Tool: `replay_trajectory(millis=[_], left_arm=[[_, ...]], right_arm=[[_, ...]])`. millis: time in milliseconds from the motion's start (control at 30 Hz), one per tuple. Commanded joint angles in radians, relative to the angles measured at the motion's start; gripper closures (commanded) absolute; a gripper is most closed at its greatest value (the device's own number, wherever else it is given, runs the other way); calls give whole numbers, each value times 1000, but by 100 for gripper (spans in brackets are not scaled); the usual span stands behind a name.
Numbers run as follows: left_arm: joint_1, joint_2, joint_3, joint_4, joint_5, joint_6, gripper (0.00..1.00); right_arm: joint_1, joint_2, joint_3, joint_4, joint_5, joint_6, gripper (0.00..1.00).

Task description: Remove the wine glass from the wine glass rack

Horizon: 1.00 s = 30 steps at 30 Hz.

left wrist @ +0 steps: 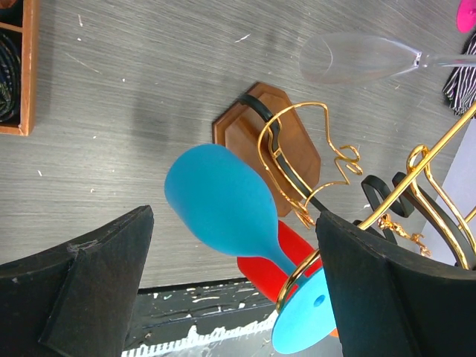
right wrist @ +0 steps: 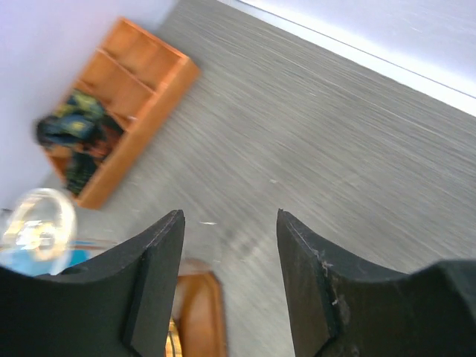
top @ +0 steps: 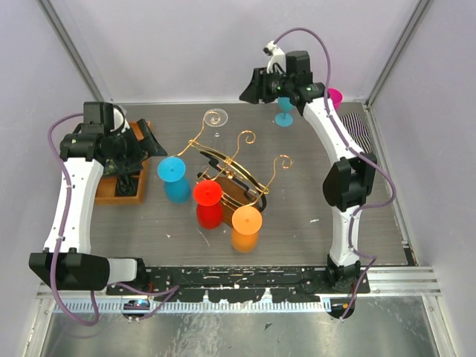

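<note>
The gold wire wine glass rack (top: 230, 160) stands mid-table on its brown wooden base (left wrist: 260, 137). A blue glass (top: 175, 178), a red glass (top: 208, 202), an orange glass (top: 246, 225) and a clear glass (top: 216, 119) hang from it. My left gripper (top: 152, 141) is open, just left of the blue glass. In the left wrist view the blue glass (left wrist: 223, 204) lies between my spread fingers (left wrist: 82, 290), untouched, its foot hooked on a gold rail. My right gripper (top: 253, 88) is open and empty, high over the table's back. The right wrist view (right wrist: 230, 253) shows bare table between the jaws.
An orange compartment tray (top: 123, 186) sits under the left arm. A second blue glass (top: 285, 111) and a pink glass (top: 335, 97) stand at the back right, next to a striped cloth (top: 361, 130). Walls enclose three sides.
</note>
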Motion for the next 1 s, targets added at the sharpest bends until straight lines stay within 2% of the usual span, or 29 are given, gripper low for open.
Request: replay_trajectory(millis=[0,67,433,500,600,967], left_arm=[[-1,-27,37,-20,0,-13,2],[-1,-27,41,-23,5,-15,2],[-1,-27,72,-36,18,-19,2],[-1,-27,75,-38,17,-18,2],[-1,-28,76,-38,18,-17,2],[-1,-60,62,-44,7,-5,2]], right_arm=[[-2,-63,4,89,-188,226,43],[3,-80,-45,151,-256,289,42],[58,-140,-127,174,-299,331,44],[69,-144,-145,196,-317,347,46],[87,-150,-177,238,-337,374,55],[89,-177,-192,266,-260,393,56]])
